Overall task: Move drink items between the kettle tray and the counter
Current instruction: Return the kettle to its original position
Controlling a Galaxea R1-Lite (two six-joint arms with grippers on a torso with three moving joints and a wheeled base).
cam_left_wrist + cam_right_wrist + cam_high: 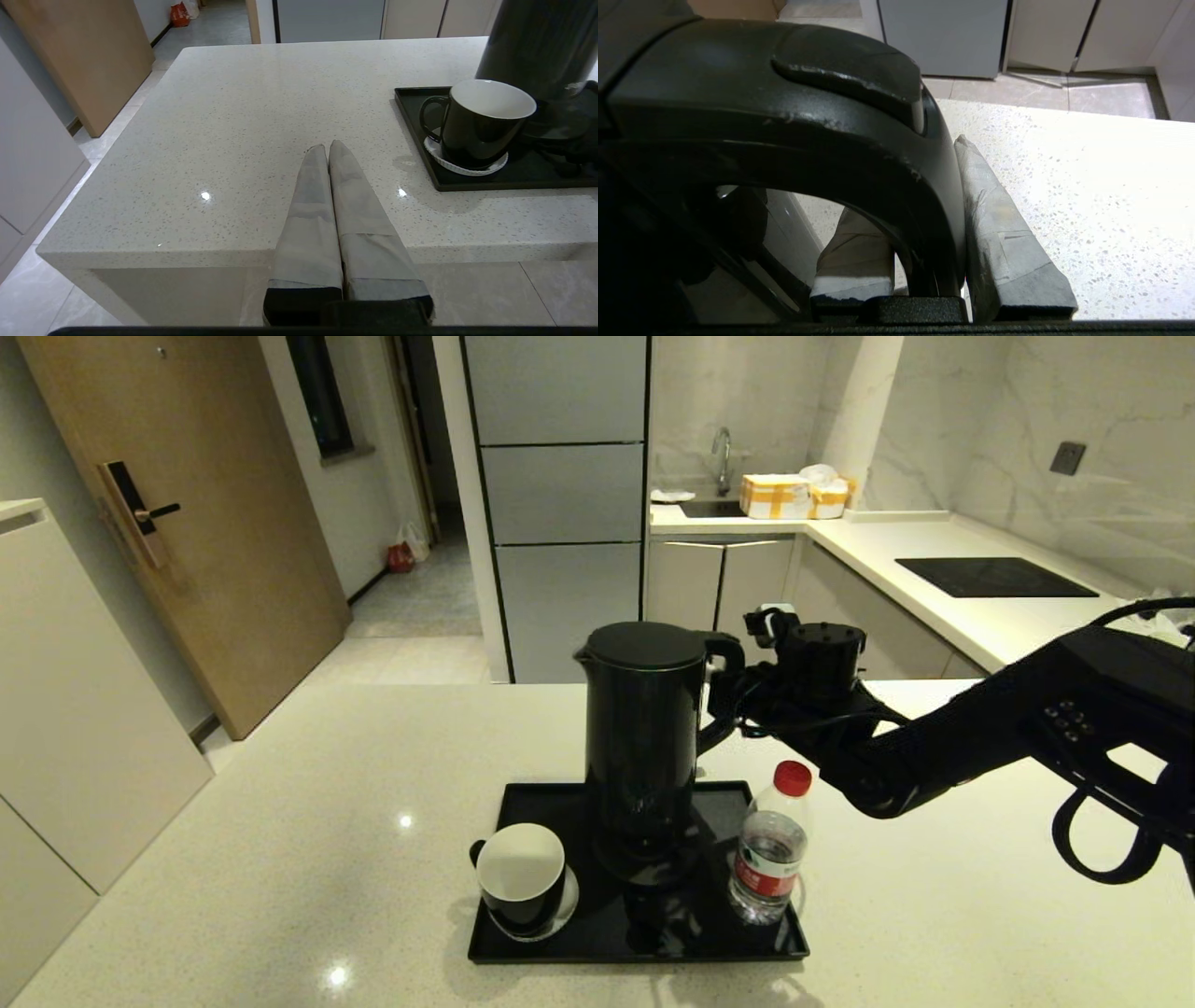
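The tall black kettle (644,737) stands upright over the round base disc (653,870) on the black tray (635,947). My right gripper (726,695) is shut on the kettle's loop handle (831,130), one finger (994,219) outside the loop and the other inside it. The black mug (520,877) sits on a white coaster (467,165) at the tray's front left. The red-capped bottle (770,849) stands at the tray's right edge. My left gripper (328,147) is shut and empty, high over the counter (257,116) near its front edge, left of the tray (416,140).
The counter ends close behind my left gripper, with floor beyond it. A black hob panel (994,577) lies on the far right worktop, and yellow boxes (775,495) sit by the sink. A wooden door (187,523) stands at the far left.
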